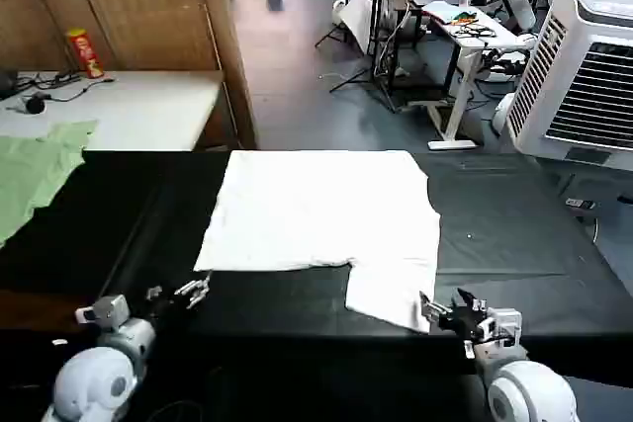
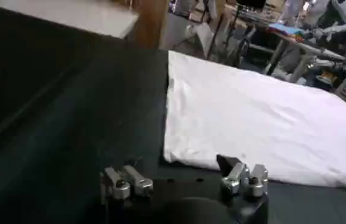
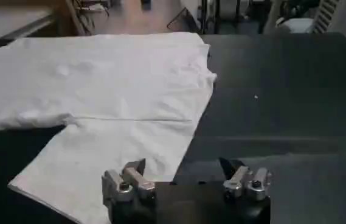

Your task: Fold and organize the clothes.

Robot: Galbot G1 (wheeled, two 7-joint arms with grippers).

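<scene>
Two garments, two grippers, two desks

One white T-shirt [image 1: 321, 210], one light green garment [image 1: 35, 173], one left gripper [image 1: 178, 295], one right gripper [image 1: 447, 313], one black desk [image 1: 514, 234], one white desk [image 1: 138, 111], one red can [image 1: 84, 53].

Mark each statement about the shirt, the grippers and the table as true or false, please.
1. The white T-shirt lies flat on the black table. True.
2. The right gripper holds the shirt's collar. False: it is open, at the sleeve's near edge.
3. The left gripper is open, over bare table. True.
4. A light green garment lies on top of the T-shirt. False: it lies apart, far to the left.
</scene>
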